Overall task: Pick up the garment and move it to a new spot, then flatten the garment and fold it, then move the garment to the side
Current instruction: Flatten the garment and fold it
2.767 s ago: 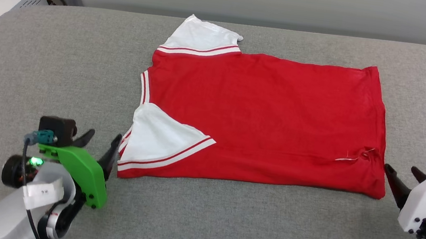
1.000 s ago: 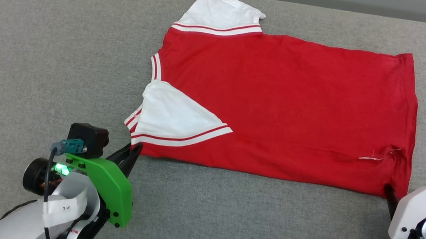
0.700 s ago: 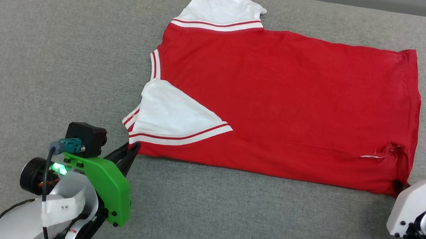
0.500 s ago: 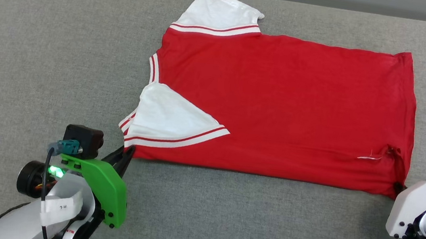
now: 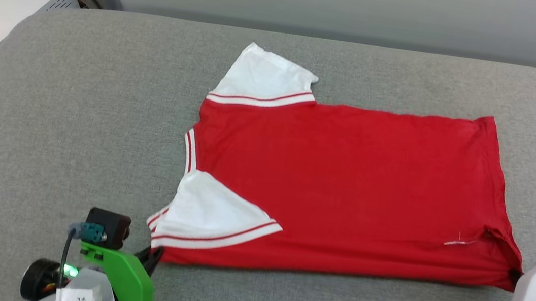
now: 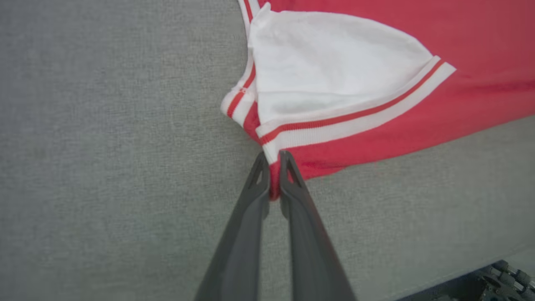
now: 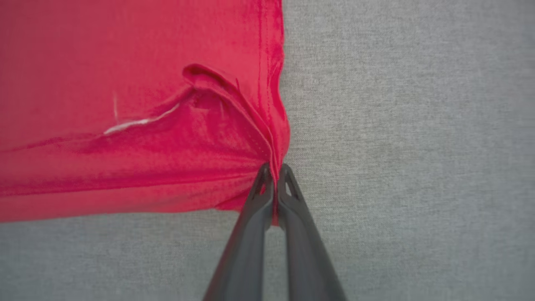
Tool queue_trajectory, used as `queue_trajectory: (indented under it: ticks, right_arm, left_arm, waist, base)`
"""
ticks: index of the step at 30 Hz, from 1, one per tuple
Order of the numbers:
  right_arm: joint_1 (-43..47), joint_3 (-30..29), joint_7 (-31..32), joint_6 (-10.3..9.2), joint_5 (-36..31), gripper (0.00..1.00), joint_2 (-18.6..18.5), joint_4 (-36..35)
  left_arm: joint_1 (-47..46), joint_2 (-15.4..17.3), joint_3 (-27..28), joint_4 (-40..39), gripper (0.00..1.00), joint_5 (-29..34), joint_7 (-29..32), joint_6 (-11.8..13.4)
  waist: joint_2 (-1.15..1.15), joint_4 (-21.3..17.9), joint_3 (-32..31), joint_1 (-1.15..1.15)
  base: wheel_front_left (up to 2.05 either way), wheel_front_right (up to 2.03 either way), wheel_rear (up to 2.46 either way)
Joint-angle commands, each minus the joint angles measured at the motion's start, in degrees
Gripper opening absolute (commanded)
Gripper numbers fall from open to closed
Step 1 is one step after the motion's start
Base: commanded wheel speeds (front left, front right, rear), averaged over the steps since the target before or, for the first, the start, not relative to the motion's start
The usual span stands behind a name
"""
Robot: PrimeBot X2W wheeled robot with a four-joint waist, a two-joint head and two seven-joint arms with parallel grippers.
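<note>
A red jersey-style garment (image 5: 345, 190) with white short sleeves and red-and-white striped trim lies spread on a grey fabric-covered surface (image 5: 72, 121). Its collar end points to the robot's left and its hem to the right.

The left gripper (image 6: 273, 167), with two long dark fingers, is pressed together on the garment's near collar-side corner, just below the striped cuff, and a sliver of red cloth shows between the tips. The right gripper (image 7: 275, 171) pinches the garment's near hem corner in the same way, and the cloth gathers into a ridge and small creases that run into its tips.

My judgement is that the move to a new spot and most of the flattening are done. The body lies smooth apart from the puckering at that hem corner, and the near sleeve (image 5: 209, 212) is already turned in over the red body, while the far sleeve (image 5: 264, 76) sticks out past the garment's far edge. The main fold looks unstarted. With both near corners held, that fold and the final shift aside remain.

Count:
- One garment.
- Two sleeves.
- Two grippers with two fingers each.
- One thin white strip (image 5: 458, 242) near the hem corner, thread or tag I cannot tell.
- One white cabinet (image 5: 5, 0), well beyond the garment's collar end.
</note>
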Motion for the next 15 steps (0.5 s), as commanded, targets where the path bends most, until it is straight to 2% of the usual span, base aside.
queue_trajectory:
  ticks: [1, 5, 8, 15]
  right_arm:
    - [1.7, -0.3, 0.6, -0.10, 0.8, 0.00, -1.1, -1.1]
    - [5.4, -0.6, 2.9, -0.10, 2.3, 0.00, -1.9, -4.1]
    - [7.5, -0.9, 4.3, -0.10, 3.1, 0.00, -1.5, -5.4]
    - [8.8, -1.0, 4.2, -0.10, 3.5, 0.00, -0.3, -3.8]
  left_arm:
    - [1.7, 0.9, -0.3, 0.2, 0.00, -0.9, 0.5, 0.0]
    - [4.0, 1.0, -1.5, 0.7, 0.00, -1.0, 0.4, 0.5]
    - [5.4, -0.2, -1.8, 1.4, 0.00, -2.1, 0.0, -0.1]
    - [5.6, -2.0, -2.6, 5.0, 0.00, -2.5, -0.6, -1.8]
  waist:
    - [0.68, -0.4, -1.4, 0.00]
    - [0.68, -0.7, -2.0, 0.00]
    - [0.68, -0.8, -2.2, 0.00]
    - [0.68, -0.7, -2.3, 0.00]
  base:
    - [0.00, 0.00, 0.00]
    - [0.00, 0.00, 0.00]
    - [0.00, 0.00, 0.00]
    - [0.00, 0.00, 0.00]
